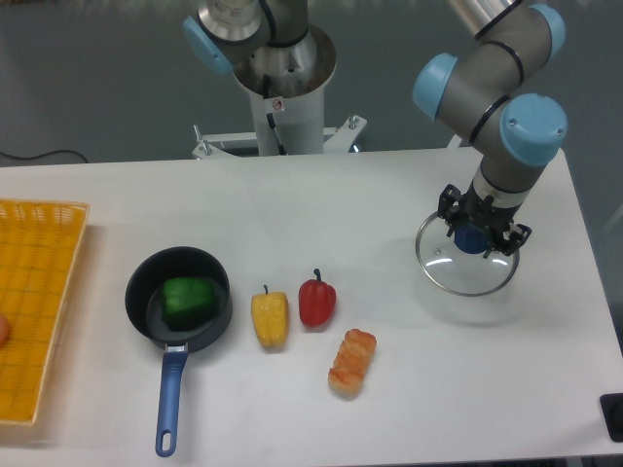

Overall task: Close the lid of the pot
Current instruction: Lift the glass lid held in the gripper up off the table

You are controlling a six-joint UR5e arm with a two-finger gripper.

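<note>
Camera view, fixed, one moment. Item: small round black saucepan with long blue handle (179,298), standing uncovered at counter left-centre, a green bell pepper (189,301) inside it. Item: round clear glass lid with metal rim and blue knob (467,255), at counter right, well apart from the saucepan; it hangs clear above the white counter (341,204). Two-finger tool (476,236) clenched around the knob. Status, by judgement: grasp made; carry and placing remain. Obstacles between: red bell pepper (316,300), yellow bell pepper (270,318), orange bread-like roll (351,362), all low. Yellow mesh basket (37,311) at left edge, beside the saucepan. Right counter edge near the lid; open room across the middle rear.
</note>
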